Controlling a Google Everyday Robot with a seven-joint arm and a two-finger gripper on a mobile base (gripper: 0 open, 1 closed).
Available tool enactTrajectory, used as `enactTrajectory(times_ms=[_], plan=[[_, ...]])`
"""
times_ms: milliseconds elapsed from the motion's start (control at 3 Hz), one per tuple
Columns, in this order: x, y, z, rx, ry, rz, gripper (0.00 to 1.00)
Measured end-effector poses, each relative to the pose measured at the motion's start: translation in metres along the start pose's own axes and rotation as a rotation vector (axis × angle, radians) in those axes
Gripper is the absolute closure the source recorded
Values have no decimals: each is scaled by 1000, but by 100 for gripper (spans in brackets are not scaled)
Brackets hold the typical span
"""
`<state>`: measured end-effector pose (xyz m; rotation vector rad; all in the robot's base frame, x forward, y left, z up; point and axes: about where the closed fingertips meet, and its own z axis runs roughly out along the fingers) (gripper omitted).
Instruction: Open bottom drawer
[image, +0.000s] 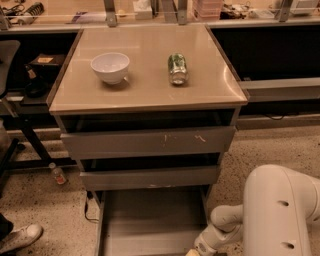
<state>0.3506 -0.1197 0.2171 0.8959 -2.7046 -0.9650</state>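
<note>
Currently, in the camera view, the gripper (196, 250) sits at the lower picture edge, mostly cut off, so whether it is wide, narrow or holding anything cannot be told. The bottom drawer (150, 220) extends just left of and beyond the gripper, pulled well out with its flat inside exposed.

Hazard: further pulling may run the drawer past its stops or tilt it.

Hazard: a jerk could shake the desk (145, 95), high above the gripper, and roll the can (177, 68) lying on its side near the bowl (110, 66).
</note>
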Motion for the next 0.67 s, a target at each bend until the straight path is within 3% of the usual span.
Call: enactTrajectory(times_ms=[333,667], plan=[[21,12,-9,15,-29,47,0],[31,18,-5,5,-16,51,0]])
